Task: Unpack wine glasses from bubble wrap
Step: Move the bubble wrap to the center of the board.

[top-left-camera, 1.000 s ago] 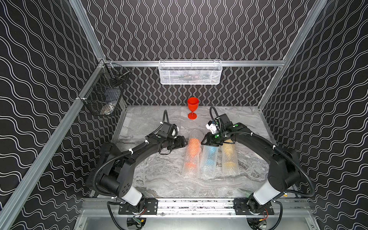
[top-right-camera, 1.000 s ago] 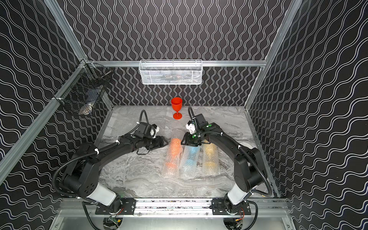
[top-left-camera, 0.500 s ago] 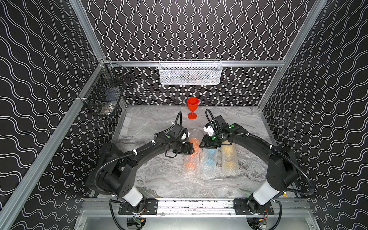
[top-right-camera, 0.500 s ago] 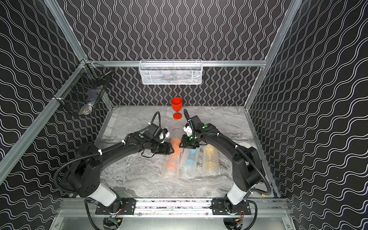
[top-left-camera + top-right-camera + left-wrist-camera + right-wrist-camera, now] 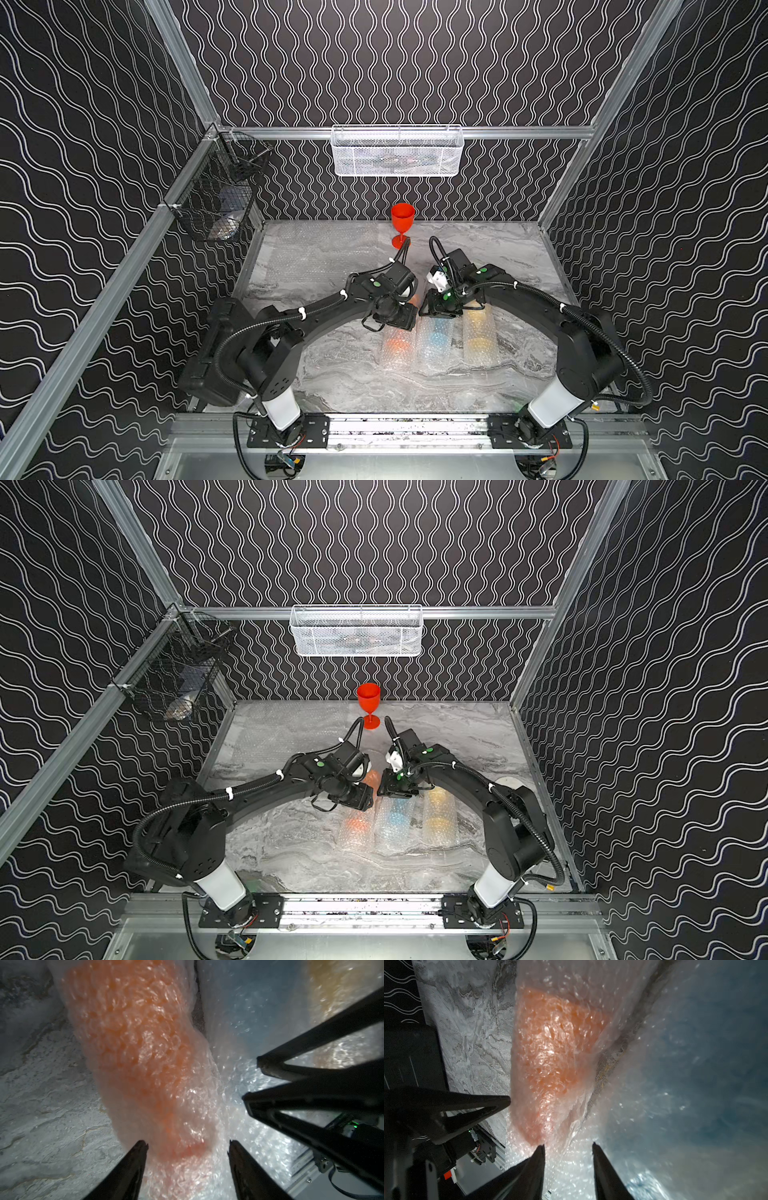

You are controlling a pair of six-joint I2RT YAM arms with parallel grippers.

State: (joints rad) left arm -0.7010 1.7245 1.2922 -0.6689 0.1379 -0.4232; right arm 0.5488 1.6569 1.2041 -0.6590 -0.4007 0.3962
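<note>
Observed: left end effector [image 5: 186,1142] open astride clear bubble-wrap tube [image 5: 182,1174] holding orange plastic goblet [image 5: 135,1043]; right end effector [image 5: 568,1146] narrowly open just beside it.

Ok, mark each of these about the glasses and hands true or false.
1. The red glass stands upright, unwrapped. True.
2. Four rolls lie on the table. False: three lie there, the orange roll, blue roll and yellow roll.
3. The blue roll lies between the other two. True.
4. The left hand is open at the orange roll's end. True.
5. The right hand is shut. False: its tips stand apart.
6. The white basket sits on the table. False: it hangs on the back rail.
</note>
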